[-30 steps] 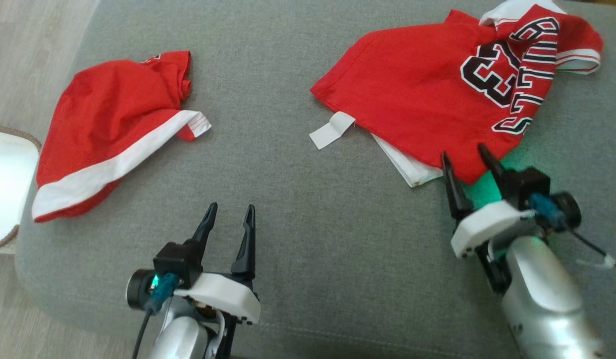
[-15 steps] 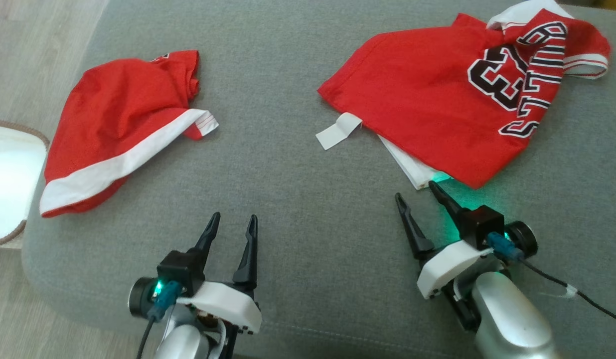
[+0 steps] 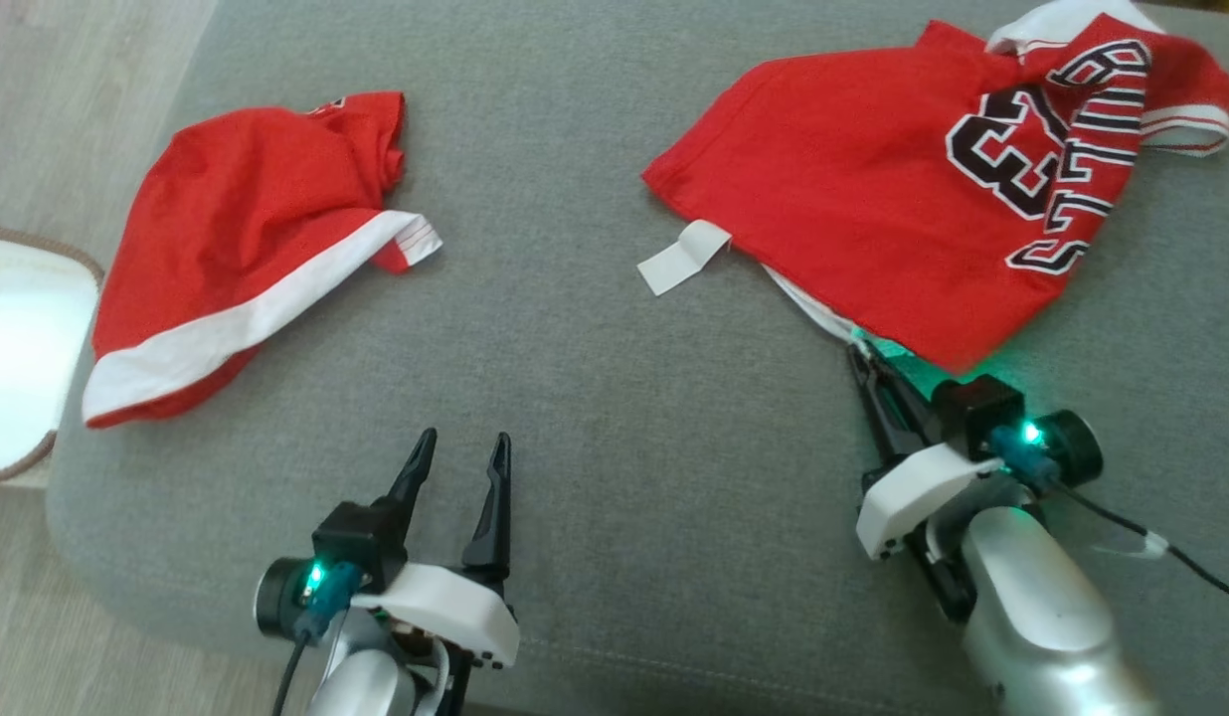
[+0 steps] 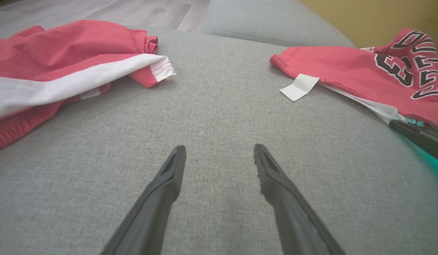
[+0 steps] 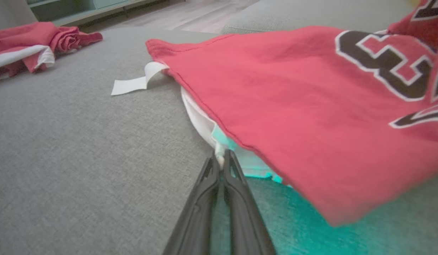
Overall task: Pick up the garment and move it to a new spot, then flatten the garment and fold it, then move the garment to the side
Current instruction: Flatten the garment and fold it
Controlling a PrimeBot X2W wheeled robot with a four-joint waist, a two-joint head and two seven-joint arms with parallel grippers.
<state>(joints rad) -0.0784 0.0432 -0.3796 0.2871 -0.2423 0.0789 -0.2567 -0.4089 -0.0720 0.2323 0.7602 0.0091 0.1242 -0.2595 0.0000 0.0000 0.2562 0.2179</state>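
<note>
Brought together now are the fingers of the right claw (image 3: 861,350), which were spread wide one second before, and a small piece of white cloth is pinched between their tips. This cloth belongs to the white under-layer (image 5: 199,118) of the garment (image 3: 873,199), a red jersey with a black and white number and letters. The under-layer is seen coming out from below the red hem. A green light is thrown on the cloth and on the grey sofa (image 3: 595,398) just beside this claw.

Nearest to the robot, the left claw (image 3: 465,443) is pointed across the bare sofa, with its fingers parted and nothing between them. It is kept well apart from both pieces of clothing.

Farther on, the garment is spread on the right part of the sofa, and its printed side is crumpled toward the far right corner. A white label (image 3: 682,257) is stuck out from its left hem and is laid on the sofa. On the left part, red shorts (image 3: 237,219) with a white band are laid in a loose heap near the sofa's edge. Beyond that edge, a pale round object (image 3: 18,368) with a brown rim and a wooden floor (image 3: 38,60) are seen.
</note>
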